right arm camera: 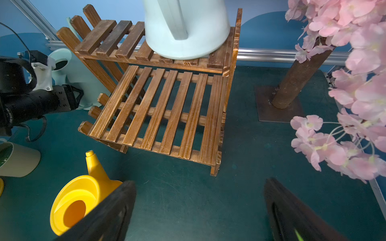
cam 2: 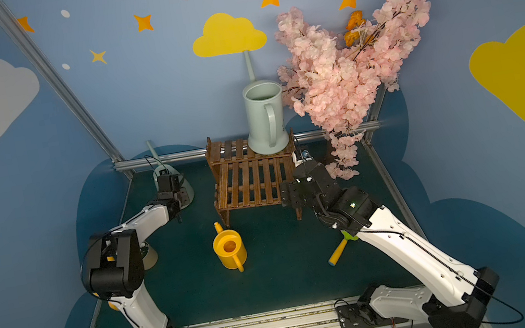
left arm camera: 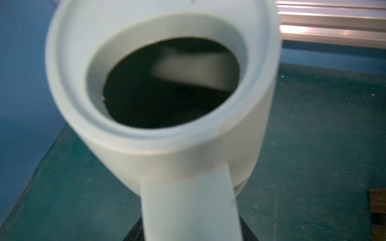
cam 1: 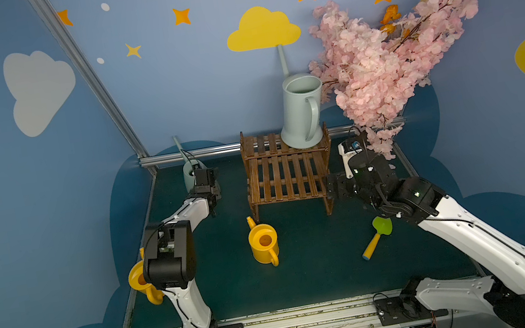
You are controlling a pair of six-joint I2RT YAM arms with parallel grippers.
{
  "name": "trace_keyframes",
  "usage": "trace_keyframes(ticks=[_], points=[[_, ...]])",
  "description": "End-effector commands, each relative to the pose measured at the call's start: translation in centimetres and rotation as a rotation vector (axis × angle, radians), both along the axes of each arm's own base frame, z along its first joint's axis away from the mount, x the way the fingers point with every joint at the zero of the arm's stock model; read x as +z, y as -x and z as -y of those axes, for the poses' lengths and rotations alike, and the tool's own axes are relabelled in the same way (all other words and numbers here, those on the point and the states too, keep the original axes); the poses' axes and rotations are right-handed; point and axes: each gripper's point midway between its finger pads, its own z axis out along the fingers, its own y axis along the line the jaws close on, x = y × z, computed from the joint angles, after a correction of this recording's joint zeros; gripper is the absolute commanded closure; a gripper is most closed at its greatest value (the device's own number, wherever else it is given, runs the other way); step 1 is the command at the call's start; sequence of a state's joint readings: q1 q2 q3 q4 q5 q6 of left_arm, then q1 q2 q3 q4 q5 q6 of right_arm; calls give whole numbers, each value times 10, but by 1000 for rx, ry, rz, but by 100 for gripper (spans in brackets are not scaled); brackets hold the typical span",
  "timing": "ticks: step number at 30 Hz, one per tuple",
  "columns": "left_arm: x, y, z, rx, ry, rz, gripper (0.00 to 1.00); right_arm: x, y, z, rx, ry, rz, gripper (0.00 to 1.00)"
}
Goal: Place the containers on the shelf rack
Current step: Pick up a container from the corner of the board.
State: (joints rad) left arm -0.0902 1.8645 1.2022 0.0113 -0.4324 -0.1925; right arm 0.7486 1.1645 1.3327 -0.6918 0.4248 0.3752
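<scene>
A tall pale green watering can (cam 1: 302, 111) (cam 2: 264, 117) stands on the right of the top tier of the brown shelf rack (cam 1: 286, 175) (cam 2: 249, 181) (right arm camera: 163, 108). A second pale can (cam 1: 188, 177) (cam 2: 188, 190) (left arm camera: 73, 62) is at the back left. My left gripper (left arm camera: 191, 227) (cam 2: 175, 192) is shut on its flat handle (left arm camera: 188, 198), with a dark finger against each side. One yellow can (cam 1: 263, 244) (right arm camera: 77, 198) stands on the mat in front of the rack. Another yellow can (cam 1: 140, 283) sits at the left edge, partly behind my left arm. By the rack's right leg, my right gripper (right arm camera: 199, 183) (cam 1: 333, 189) is open and holds nothing.
A green-and-yellow toy shovel (cam 1: 376, 236) (cam 2: 339, 251) lies under my right arm. The pink blossom tree (cam 1: 381, 62) overhangs the back right, its base plate (right arm camera: 279, 104) beside the rack. A beige pot (cam 2: 148, 256) (right arm camera: 18, 160) stands by the left arm. An aluminium rail (cam 1: 215, 150) runs along the back.
</scene>
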Motion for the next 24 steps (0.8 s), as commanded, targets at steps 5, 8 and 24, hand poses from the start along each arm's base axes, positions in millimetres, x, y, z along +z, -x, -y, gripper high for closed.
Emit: trace_keyframes(ticks=[5,8,24], points=[[14,-16,7,-102,-31,94,58,19,-3,-7,-2,-61,29,4],[15,-17,7,-112,-36,102,65,21,-3,-7,-3,-63,34,4],[38,-8,4,-136,-34,131,89,23,5,0,-13,-71,35,4]])
